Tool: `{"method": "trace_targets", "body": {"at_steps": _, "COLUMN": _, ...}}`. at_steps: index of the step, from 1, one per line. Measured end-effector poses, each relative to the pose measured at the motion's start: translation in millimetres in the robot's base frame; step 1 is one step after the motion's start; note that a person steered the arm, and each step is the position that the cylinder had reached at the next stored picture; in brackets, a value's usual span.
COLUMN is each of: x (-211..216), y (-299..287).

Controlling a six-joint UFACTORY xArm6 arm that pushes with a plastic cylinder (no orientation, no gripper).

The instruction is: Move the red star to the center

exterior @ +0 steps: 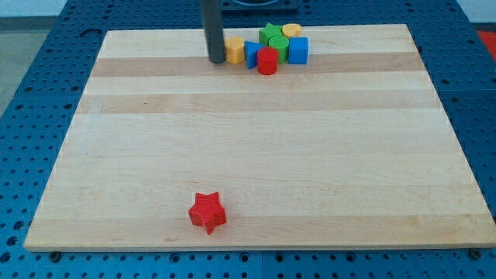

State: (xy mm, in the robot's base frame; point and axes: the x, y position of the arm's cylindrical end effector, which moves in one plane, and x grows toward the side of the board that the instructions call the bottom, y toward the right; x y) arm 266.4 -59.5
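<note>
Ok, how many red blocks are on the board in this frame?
2. The red star-shaped block sits alone near the view's bottom, left of centre. The red cylinder-shaped block stands at the front of the cluster at the view's top. Others could be hidden behind that cluster.

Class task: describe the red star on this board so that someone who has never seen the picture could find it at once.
Start with the pale wooden board on the blue perforated table. Go to its bottom edge, a little to the view's left of the middle: there lies the red star-shaped block, alone. The other blocks huddle at the view's top beside my tip, and the red block there is round, not pointed.
</note>
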Motion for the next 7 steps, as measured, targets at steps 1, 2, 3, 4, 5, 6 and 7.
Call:
{"method": "trace_targets", "body": {"at_steps": 1, "x": -13.8, "y": 16.3}}
{"method": "trace_targets", "body": {"at_steps": 2, "x": -8.8, "y": 7.3}}
{"method": "trace_targets", "body": {"at_steps": 3, "x": -18.2, "y": -26.0}}
{"method": "trace_targets", "body": {"at_steps": 4, "x": -51.8, "y": -32.0}}
{"method": "trace_targets", "body": {"at_steps": 5, "x": -58.1, "y": -30.1}}
{"method": "trace_targets", "body": {"at_steps": 6, "x": 1.1, "y": -30.1}}
{"method": "trace_targets", "body": {"at_steps": 7, "x": 78.2, "y": -30.1}}
